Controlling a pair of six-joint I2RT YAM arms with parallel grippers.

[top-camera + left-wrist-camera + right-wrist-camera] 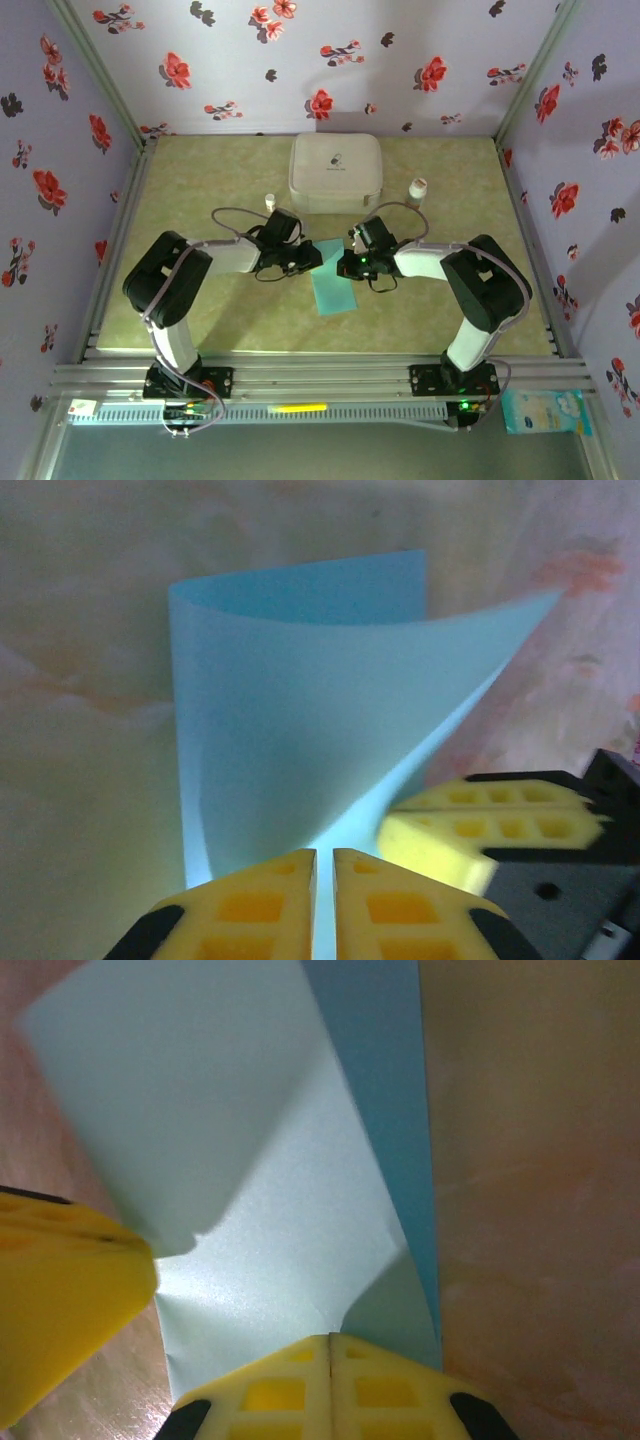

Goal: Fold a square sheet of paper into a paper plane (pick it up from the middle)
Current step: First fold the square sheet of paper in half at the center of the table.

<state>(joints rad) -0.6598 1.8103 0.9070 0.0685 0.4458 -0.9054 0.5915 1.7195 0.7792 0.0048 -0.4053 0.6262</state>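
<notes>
Yellow grid-moulded pads show on both sides: left gripper [324, 880] is slightly open and right gripper [330, 1360] grasps the one square sheet of paper [333, 290], thin, smooth, light blue, bowed between them at mid-tabletop [200, 180]. One white rounded case [335, 172], its small mark unreadable, sits at the far edge. Two small bottles stand by its near corners: left bottle [269, 201], right bottle [418, 188].

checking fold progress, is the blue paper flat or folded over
Curled over, not flat: the paper bends over itself, pinched in the right jaws only.
</notes>
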